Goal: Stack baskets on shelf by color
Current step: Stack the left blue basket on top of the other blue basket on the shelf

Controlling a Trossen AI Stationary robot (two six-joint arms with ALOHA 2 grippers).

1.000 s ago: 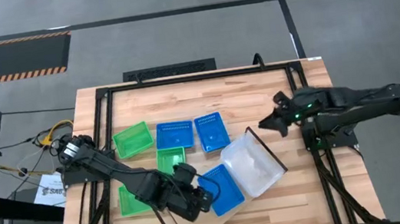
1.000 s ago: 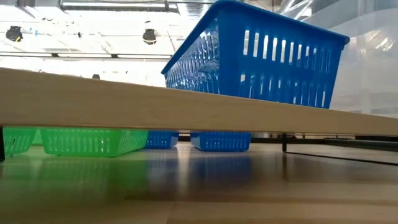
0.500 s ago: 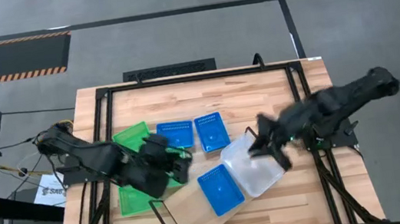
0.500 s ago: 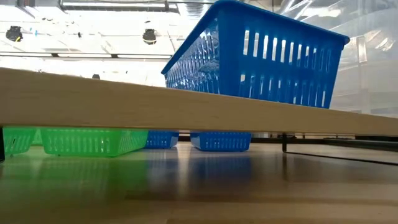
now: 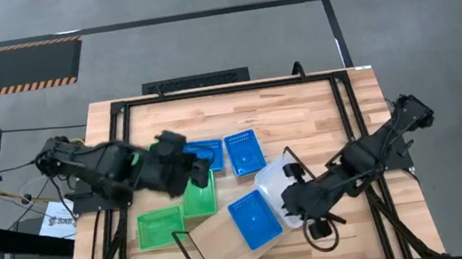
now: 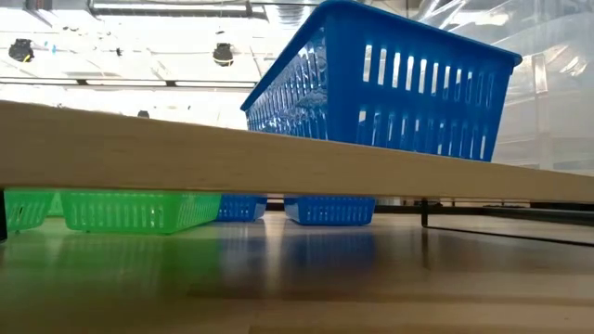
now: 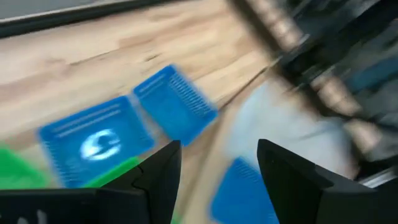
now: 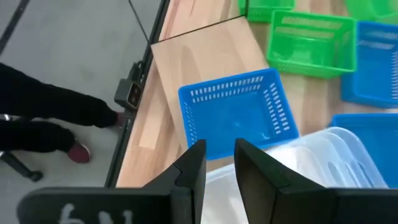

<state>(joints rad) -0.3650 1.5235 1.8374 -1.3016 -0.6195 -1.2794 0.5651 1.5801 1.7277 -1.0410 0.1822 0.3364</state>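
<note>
The shelf (image 5: 223, 238), a light-wood plank with black wire ends, lies slanted near the table's front edge. A blue basket (image 5: 254, 218) stands by its bottom on the plank, and a clear basket (image 5: 276, 184) stands beside it at the plank's far right end. Two more blue baskets (image 5: 245, 152) and three green baskets (image 5: 161, 226) rest on the tabletop. My left gripper (image 7: 217, 149) hangs open above the left blue and green baskets (image 5: 198, 165). My right gripper (image 8: 219, 152) hovers mostly closed over the clear basket's near side (image 5: 294, 200), nothing between its fingers.
Black frame rails (image 5: 119, 162) run along the table's left and right sides. In the right wrist view a person's dark trouser leg and a red shoe (image 8: 74, 152) show on the floor beyond the table's edge. Bare wood lies along the far edge (image 5: 281, 105).
My left gripper has drawn back from the blue basket on the shelf, rising and moving toward the table's far left, over the baskets there. My right gripper has swung in from the far right toward the near edge, to above the clear basket. The baskets have stayed put.
</note>
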